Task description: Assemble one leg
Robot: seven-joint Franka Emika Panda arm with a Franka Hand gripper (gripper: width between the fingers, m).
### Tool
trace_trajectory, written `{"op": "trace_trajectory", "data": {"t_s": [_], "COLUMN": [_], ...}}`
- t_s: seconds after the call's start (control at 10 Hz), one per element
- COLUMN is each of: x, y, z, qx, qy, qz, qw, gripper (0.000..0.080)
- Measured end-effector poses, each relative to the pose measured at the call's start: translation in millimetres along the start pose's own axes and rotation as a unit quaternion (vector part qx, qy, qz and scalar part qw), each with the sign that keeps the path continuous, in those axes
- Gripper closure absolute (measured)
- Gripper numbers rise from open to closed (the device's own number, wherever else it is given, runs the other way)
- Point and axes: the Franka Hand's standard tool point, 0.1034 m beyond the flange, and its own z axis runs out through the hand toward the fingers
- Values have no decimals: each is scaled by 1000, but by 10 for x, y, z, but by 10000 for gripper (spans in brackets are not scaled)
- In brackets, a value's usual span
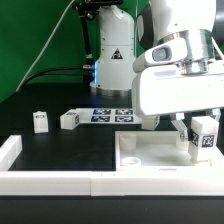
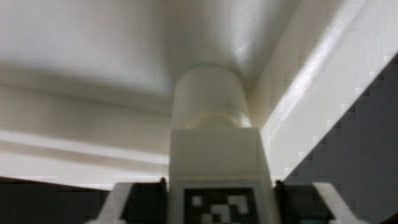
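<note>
My gripper [image 1: 203,141] is shut on a leg [image 1: 206,139], a small white block with a black-and-white marker on its face. It holds the leg upright at the exterior view's right end of the large white tray-like panel [image 1: 150,153]. In the wrist view the leg [image 2: 215,120] sits between my gripper's [image 2: 222,203] dark fingers [image 2: 139,205], and its far end reaches into an inner corner of the panel [image 2: 107,70]. Whether it touches the panel I cannot tell. Two more legs [image 1: 40,121] [image 1: 69,119] lie loose on the black table at the exterior view's left.
The marker board [image 1: 112,114] lies behind the panel near the robot's base [image 1: 112,60]. A white raised border [image 1: 50,181] runs along the table's front and the exterior view's left side. Cables hang at the back left.
</note>
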Motion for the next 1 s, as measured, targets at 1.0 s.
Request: {"op": "trace_trajectory", "data": {"t_s": [1.0], "x": [139], "y": [46], "z": [-174], "qx": [-2], "qy": [0], "qz": [0], "qw": [1000], "gripper": [150]}}
